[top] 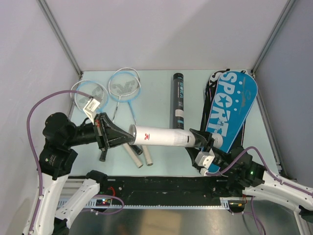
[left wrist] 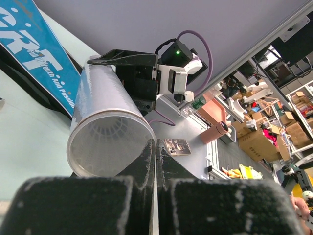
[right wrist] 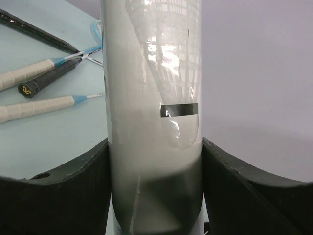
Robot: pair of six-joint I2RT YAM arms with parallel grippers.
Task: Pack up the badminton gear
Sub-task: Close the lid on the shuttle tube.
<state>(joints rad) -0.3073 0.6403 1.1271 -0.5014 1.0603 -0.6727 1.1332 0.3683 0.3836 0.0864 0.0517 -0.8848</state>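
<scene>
R gripper (right wrist: 154, 166) tight round white tube (top: 159, 137), L gripper (left wrist: 155, 152) pinched on its open rim.

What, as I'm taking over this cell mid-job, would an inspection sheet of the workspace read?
Surface: pale green table.
Job's things: white tube held between both pincers, shuttlecocks inside its open end; black tube, left racket, right racket and blue racket bag lie on the table.
Clutter: nothing seen.
Grippers: left pincer has its fingers together at the white tube's open rim; right pincer is shut on the other end.
Cables: left cable and right cable, both purple, loop over their arms.
Surroundings: white walls with metal rails; boxes beyond, in the left wrist view.
</scene>
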